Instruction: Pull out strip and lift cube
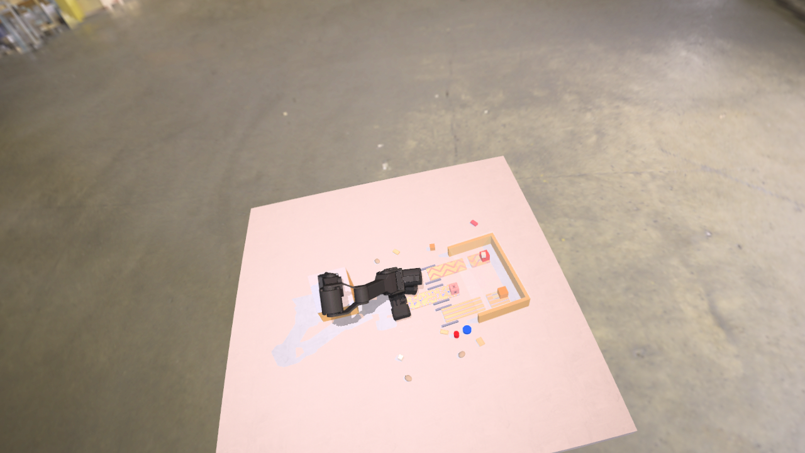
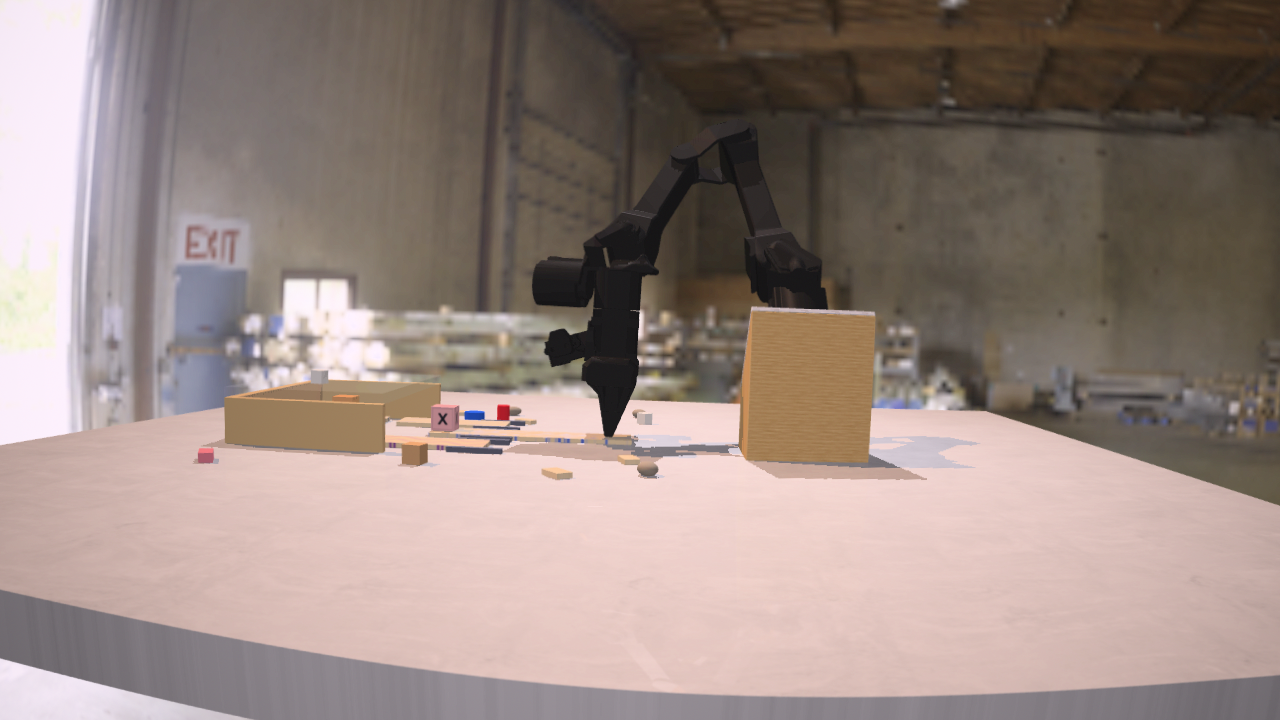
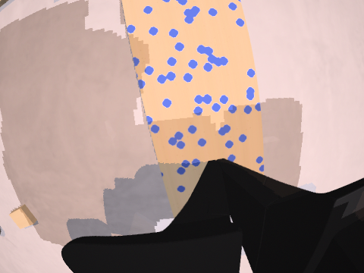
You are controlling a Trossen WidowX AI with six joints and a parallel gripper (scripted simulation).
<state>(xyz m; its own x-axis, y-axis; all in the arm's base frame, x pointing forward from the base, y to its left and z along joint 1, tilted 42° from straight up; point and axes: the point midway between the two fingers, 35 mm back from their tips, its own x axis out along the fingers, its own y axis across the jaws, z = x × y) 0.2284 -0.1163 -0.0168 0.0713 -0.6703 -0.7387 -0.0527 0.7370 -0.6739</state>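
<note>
A strip with blue dots (image 1: 427, 297) (image 2: 546, 437) (image 3: 182, 89) lies flat and looks unbroken where it shows. The pink cube marked X (image 1: 454, 289) (image 2: 444, 418) stands on its far part, near the open side of the wooden enclosure. My gripper (image 2: 610, 434) (image 3: 216, 167) is shut with nothing between its fingers; its tips point down at the top of the strip's near end and look touching. The top view hides the tips behind the arm. The zigzag strip (image 1: 446, 269) and the lined strip (image 1: 463, 309) each have a gap before their far piece.
Grey guide rails (image 1: 441, 302) flank the strips. A wooden wall (image 1: 510, 270) (image 2: 304, 424) surrounds their far end. A red cube (image 1: 485, 255) and an orange cube (image 1: 502, 292) sit inside. A blue disc (image 1: 466, 329) (image 2: 474, 414) and small loose pieces lie outside. A wooden block (image 2: 810, 385) stands near the arm's base.
</note>
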